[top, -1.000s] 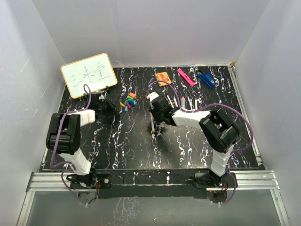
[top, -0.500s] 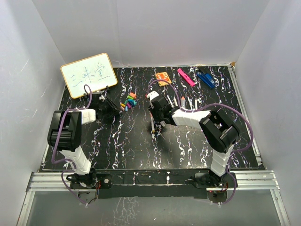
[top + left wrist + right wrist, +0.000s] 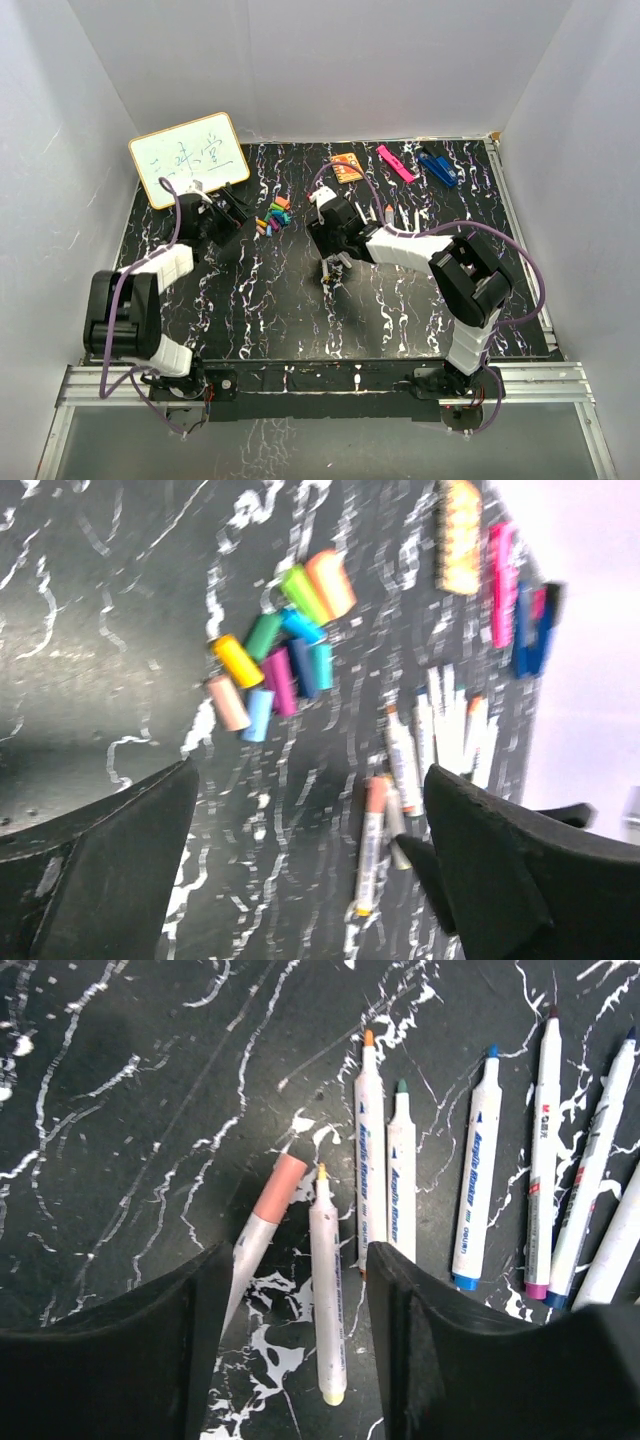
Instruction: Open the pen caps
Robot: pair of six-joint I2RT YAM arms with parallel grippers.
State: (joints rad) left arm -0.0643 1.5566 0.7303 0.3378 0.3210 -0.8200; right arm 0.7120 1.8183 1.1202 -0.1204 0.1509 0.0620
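Several loose pen caps (image 3: pixel 283 664) in yellow, green, orange, teal, purple and pink lie in a heap (image 3: pixel 275 216) left of centre. My left gripper (image 3: pixel 310 865) hangs open above the mat, back from the heap, with nothing between its fingers (image 3: pixel 236 206). My right gripper (image 3: pixel 300 1335) is open over two pens. A yellow-tipped pen (image 3: pixel 326 1285) lies bare on the mat between its jaws. A pen with a pink cap (image 3: pixel 262 1222) slants beside it, partly under the left jaw. Several uncapped pens (image 3: pixel 478 1175) lie in a row to the right (image 3: pixel 398 215).
A whiteboard (image 3: pixel 190 158) leans at the back left, close behind my left arm. An orange card (image 3: pixel 347 166), a pink clip (image 3: pixel 395 163) and a blue clip (image 3: pixel 437 167) lie along the back edge. White walls enclose the black marbled mat (image 3: pixel 300 310).
Both grippers have opened. The left one has drawn back from the cap heap toward the whiteboard. The right one has let go of the yellow-tipped pen, which now lies on the mat.
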